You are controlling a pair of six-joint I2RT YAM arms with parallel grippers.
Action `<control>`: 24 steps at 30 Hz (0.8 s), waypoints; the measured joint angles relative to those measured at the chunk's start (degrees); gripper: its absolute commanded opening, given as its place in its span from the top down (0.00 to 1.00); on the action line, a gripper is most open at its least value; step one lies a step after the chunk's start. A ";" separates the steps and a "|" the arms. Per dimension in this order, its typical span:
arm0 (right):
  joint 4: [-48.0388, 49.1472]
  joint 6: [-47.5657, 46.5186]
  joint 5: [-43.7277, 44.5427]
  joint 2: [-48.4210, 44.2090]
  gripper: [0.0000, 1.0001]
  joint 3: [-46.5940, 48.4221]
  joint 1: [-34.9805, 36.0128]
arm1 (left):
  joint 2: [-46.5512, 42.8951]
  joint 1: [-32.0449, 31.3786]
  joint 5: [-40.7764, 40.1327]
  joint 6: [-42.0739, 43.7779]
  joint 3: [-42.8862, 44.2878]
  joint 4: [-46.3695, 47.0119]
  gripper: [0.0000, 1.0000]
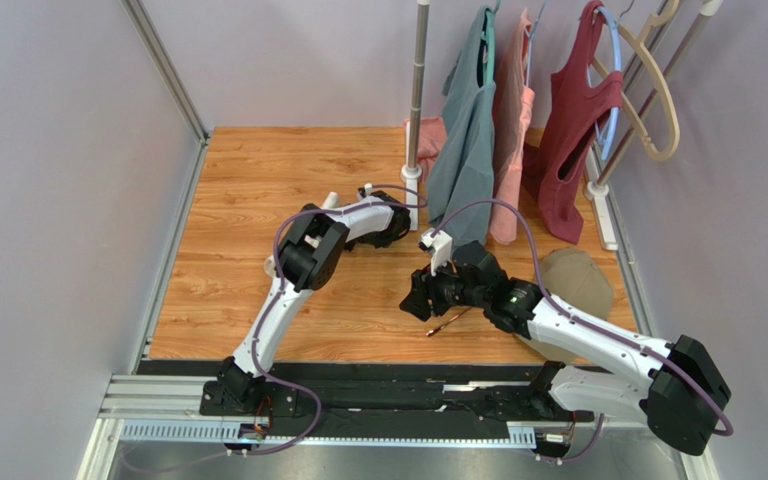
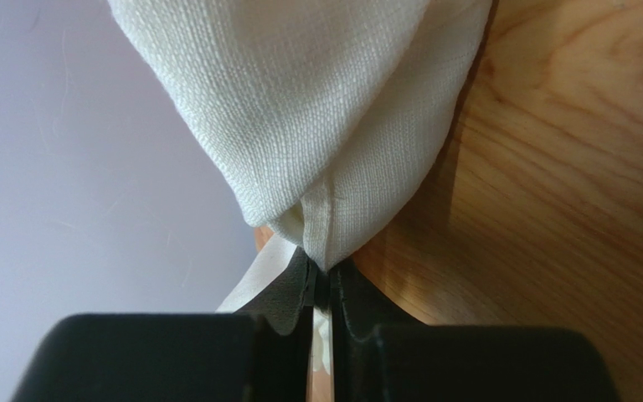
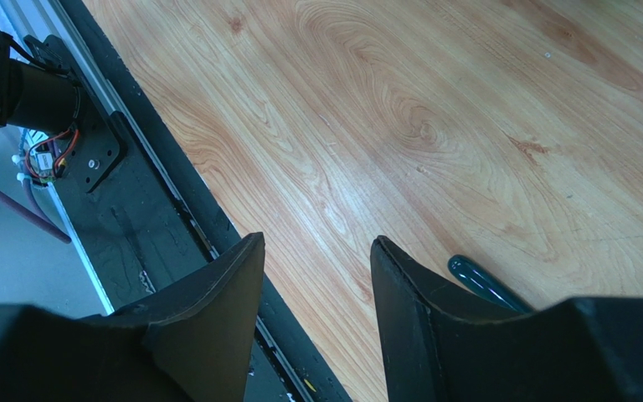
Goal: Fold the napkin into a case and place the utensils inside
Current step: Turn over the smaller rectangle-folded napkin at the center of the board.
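We note the left gripper (image 2: 323,280) clenched on a gathered fold of the cream-white woven linen napkin (image 2: 316,100). The cloth bunches out beyond the fingers, above the light wooden table (image 2: 568,167). The right gripper (image 3: 316,268) is released, jaws apart with only bare wood between them, close to the black front rail (image 3: 132,209). One slim utensil with a dark green handle (image 3: 477,280) lies flat on the table just beside this gripper. We cannot make out a second piece.
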 measured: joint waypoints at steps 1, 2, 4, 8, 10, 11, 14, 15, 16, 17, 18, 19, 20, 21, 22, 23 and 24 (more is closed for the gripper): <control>0.00 0.00 0.00 -0.04 0.46 0.00 0.00 | -0.07 -0.02 0.20 -0.44 0.00 -0.07 0.74; 0.00 0.02 0.00 -0.04 0.46 -0.02 0.00 | -0.15 -0.04 0.33 -0.94 0.00 -0.15 0.68; 0.04 0.15 0.00 -0.04 0.46 -0.11 -0.09 | -0.20 -0.17 0.87 -1.68 0.00 -0.37 0.47; 0.17 0.37 -0.07 -0.04 0.46 -0.68 -0.50 | -0.90 -0.96 1.01 -2.97 -0.39 -1.51 0.24; 0.15 0.46 -0.13 -0.04 0.46 -0.92 -1.01 | -2.82 -1.68 3.10 -3.48 -0.72 -1.81 0.20; 0.15 0.50 -0.15 -0.04 0.47 -0.92 -1.29 | -3.82 -2.12 4.42 -3.45 -0.74 -1.66 0.20; 0.07 0.66 -0.22 -0.26 0.47 -0.92 -2.43 | -8.50 -4.39 8.13 -3.15 -1.84 -1.20 0.20; 0.00 0.70 -0.22 -0.48 0.47 -0.94 -2.71 | -10.71 -5.33 9.64 -2.86 -2.45 -0.94 0.20; -0.20 0.81 -0.22 -0.79 0.47 -0.94 -3.02 | -12.79 -5.81 11.06 -2.47 -2.99 -0.81 0.24; -0.35 0.85 -0.20 -1.25 0.47 -0.96 -3.28 | -15.02 -6.32 12.74 -1.90 -3.69 -0.68 0.26; -0.46 0.90 -0.20 -1.64 0.47 -0.98 -3.39 | -17.99 -6.95 14.60 -0.98 -4.59 -0.61 0.28; -0.61 0.92 -0.20 -2.12 0.47 -0.98 -3.56 | -20.59 -7.21 16.48 -0.17 -5.38 -0.48 0.36; -0.66 0.96 -0.17 -2.49 0.47 -0.98 -3.61 | -23.19 -7.21 18.62 0.72 -6.14 -0.46 0.42; -0.66 1.03 -0.20 -2.78 0.47 -0.98 -3.67 | -26.18 -6.86 20.94 1.88 -7.04 -0.39 0.48; -0.66 1.05 -0.20 -2.89 0.47 -0.98 -3.72 | -29.22 -5.92 23.58 2.99 -7.98 -0.13 0.65; -0.70 1.05 -0.20 -2.91 0.47 -0.98 -3.85 | -32.04 -4.66 26.03 3.96 -8.90 0.15 0.75; -0.74 1.07 -0.17 -2.91 0.48 -0.98 -3.87 | -34.82 -2.80 28.35 4.87 -9.81 0.72 0.82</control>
